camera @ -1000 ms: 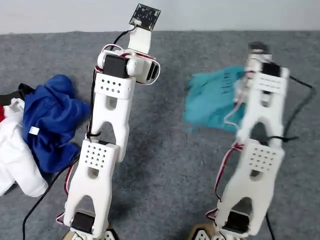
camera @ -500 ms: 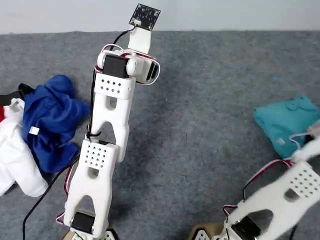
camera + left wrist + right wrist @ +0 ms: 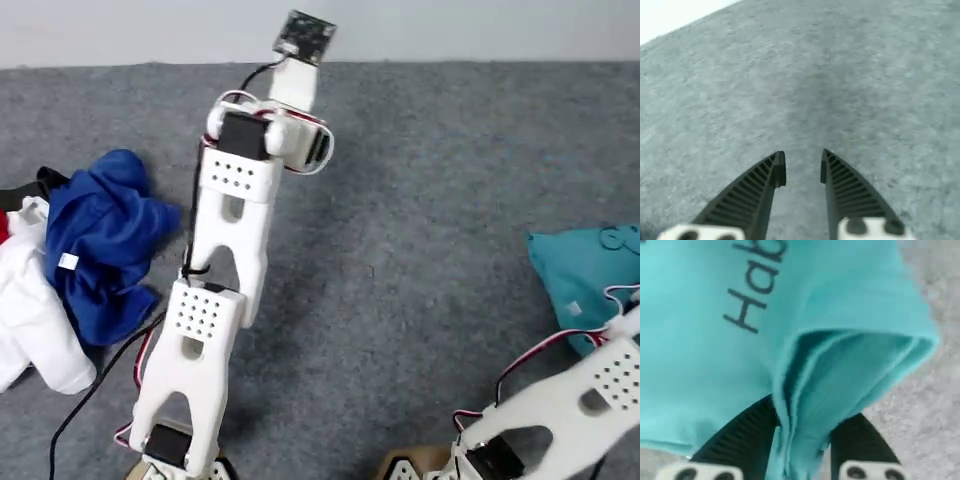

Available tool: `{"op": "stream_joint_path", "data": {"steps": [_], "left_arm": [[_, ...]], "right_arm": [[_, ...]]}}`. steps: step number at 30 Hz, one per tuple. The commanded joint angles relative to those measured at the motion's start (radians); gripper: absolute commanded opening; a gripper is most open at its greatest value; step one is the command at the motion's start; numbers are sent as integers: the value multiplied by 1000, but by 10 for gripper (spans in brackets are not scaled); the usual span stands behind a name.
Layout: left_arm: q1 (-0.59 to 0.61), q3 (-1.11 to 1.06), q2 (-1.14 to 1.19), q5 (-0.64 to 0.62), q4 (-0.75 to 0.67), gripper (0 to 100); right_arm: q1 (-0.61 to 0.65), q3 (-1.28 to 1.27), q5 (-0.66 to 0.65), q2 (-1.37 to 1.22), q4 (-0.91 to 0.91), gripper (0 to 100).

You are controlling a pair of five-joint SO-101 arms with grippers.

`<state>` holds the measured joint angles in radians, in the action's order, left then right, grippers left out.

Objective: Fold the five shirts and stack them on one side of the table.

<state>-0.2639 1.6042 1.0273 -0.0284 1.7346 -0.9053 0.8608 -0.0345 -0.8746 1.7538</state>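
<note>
My right gripper is letting go of the teal shirt at its folded edge; it looks soft and floppy. My left gripper hangs slightly open, empty.

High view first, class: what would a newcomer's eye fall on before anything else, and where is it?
The teal shirt at the table's right edge stands out, a fold of it loose between the right gripper's opening fingers. On the far left lies a crumpled pile, a blue shirt against a white shirt. The left gripper hangs open over the grey table.

bright, even light with soft shadows
</note>
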Motion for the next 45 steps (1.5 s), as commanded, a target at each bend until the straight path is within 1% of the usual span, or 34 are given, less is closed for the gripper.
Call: {"op": "stream_joint_path", "data": {"steps": [1,3,4,7,10,12,15,18,20,24,29,33,35,37,39,41,43,45], "left_arm": [[-51,7,-100,6,25,173],[-61,7,-124,6,25,211],[-68,7,-138,6,25,222],[-94,7,-189,3,25,226],[-137,7,-250,3,25,226],[-170,7,-288,3,25,225],[-215,7,-322,3,25,225],[-244,5,-325,5,25,225],[-249,5,-324,5,25,225],[-244,12,-365,6,25,225],[-238,7,-502,8,25,225],[-175,-12,-606,8,26,225],[-118,-73,-655,8,26,224],[-35,-182,-704,8,26,224],[55,-334,-761,5,26,224],[146,-530,-827,3,25,224],[226,-760,-904,3,25,224],[295,-1001,-1002,3,25,224]], "right_arm": [[18,-40,-115,48,44,143],[24,-94,-253,77,45,143],[21,-135,-290,102,45,143],[-13,-249,-311,199,42,143],[-50,-313,-400,309,41,143],[-82,-351,-433,369,41,143],[-127,-387,-420,406,41,143],[-151,-407,-262,386,41,143],[-157,-428,-206,377,41,143],[-160,-442,-222,452,42,140],[-131,-440,-219,720,39,140],[-24,-450,-219,946,39,140],[70,-480,-226,1041,39,142],[179,-537,-226,1122,39,140],[302,-634,-227,1178,39,140],[438,-750,-227,1211,39,139],[561,-864,-227,1236,38,139],[656,-953,-229,1256,38,139]]}}
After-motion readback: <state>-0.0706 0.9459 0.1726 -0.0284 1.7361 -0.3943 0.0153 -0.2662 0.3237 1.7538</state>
